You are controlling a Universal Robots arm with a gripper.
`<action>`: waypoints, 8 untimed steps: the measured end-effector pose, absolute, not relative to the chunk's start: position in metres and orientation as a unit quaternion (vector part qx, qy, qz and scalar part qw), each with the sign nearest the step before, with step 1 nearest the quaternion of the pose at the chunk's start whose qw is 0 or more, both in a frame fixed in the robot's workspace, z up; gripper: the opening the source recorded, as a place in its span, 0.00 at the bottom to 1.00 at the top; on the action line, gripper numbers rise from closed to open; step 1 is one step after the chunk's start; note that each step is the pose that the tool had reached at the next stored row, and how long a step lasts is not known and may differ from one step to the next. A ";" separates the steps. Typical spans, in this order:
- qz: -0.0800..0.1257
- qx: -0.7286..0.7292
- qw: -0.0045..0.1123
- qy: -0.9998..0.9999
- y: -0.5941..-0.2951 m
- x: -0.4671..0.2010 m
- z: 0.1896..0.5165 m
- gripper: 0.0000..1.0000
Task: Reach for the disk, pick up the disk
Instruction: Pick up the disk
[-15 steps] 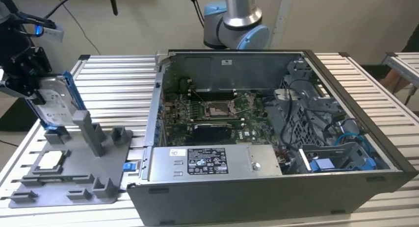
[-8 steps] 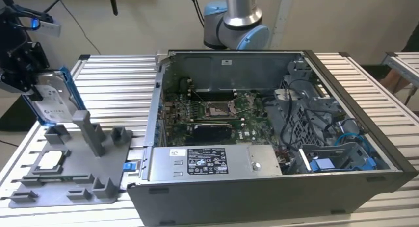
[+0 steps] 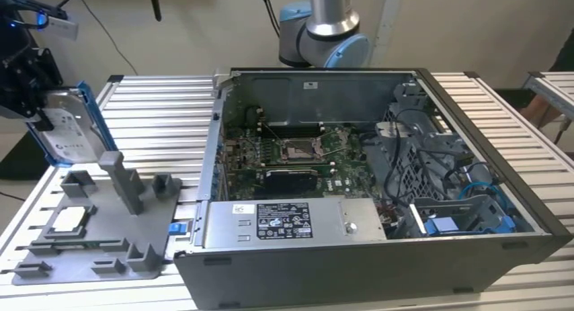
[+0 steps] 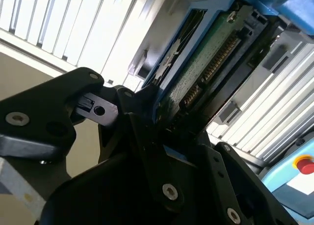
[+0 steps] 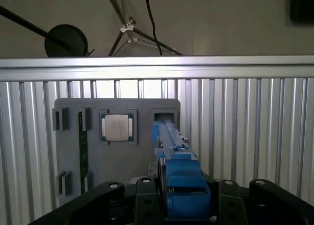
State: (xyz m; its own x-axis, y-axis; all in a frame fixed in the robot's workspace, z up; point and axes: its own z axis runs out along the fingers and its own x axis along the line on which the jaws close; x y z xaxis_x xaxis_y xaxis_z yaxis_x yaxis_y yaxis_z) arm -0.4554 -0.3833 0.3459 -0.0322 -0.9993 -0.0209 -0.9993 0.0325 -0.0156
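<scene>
Disk (image 3: 64,133) stands on end over a corner of the grey holder tray (image 3: 99,257), long axis near upright and leaning a little, lower end pointing at the tray. I see silver metal, a white label, a blue bracket round the edges. My gripper (image 3: 31,96) is clamped on its upper end.

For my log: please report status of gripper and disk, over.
Gripper shut on disk. Disk held up, above grey fixture. Nothing in the way.
</scene>
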 end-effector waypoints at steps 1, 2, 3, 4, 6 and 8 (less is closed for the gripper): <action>0.002 -0.696 0.013 0.718 -0.383 -0.455 0.348 0.00; 0.002 -0.695 0.013 0.718 -0.383 -0.455 0.349 0.00; 0.002 -0.695 0.013 0.718 -0.383 -0.455 0.351 0.00; 0.001 -0.695 0.013 0.718 -0.383 -0.455 0.353 0.00; 0.001 -0.696 0.013 0.718 -0.383 -0.455 0.356 0.00; 0.001 -0.696 0.013 0.718 -0.383 -0.455 0.359 0.00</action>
